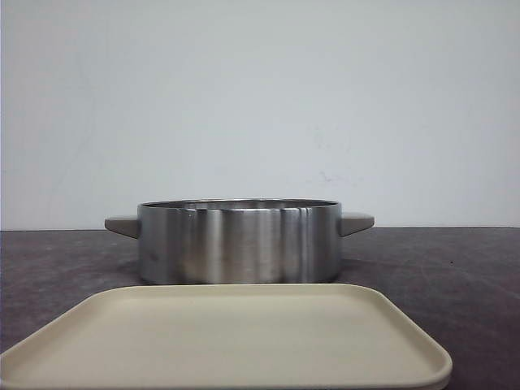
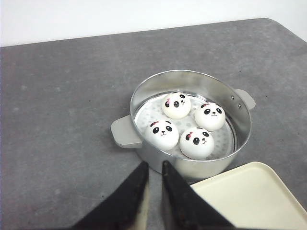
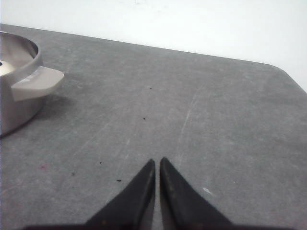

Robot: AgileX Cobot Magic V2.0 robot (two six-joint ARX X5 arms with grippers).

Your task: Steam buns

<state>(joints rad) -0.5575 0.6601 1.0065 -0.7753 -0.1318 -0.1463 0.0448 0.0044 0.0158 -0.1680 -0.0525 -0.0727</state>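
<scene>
Several white panda-faced buns [image 2: 176, 105] sit together on the perforated insert inside a round steel steamer pot [image 2: 192, 73] with grey side handles. In the front view the pot [image 1: 240, 244] stands mid-table and its wall hides the buns. My left gripper [image 2: 154, 165] hovers high above the table, well back from the pot, its black jaws nearly together and empty. My right gripper [image 3: 157, 161] is shut and empty over bare table, well away from the pot's handle [image 3: 36, 82]. Neither gripper shows in the front view.
An empty cream rectangular tray [image 1: 227, 341] lies in front of the pot, close to the robot; its corner shows in the left wrist view [image 2: 249, 196]. The dark grey tabletop [image 3: 192, 110] ends at a white wall behind.
</scene>
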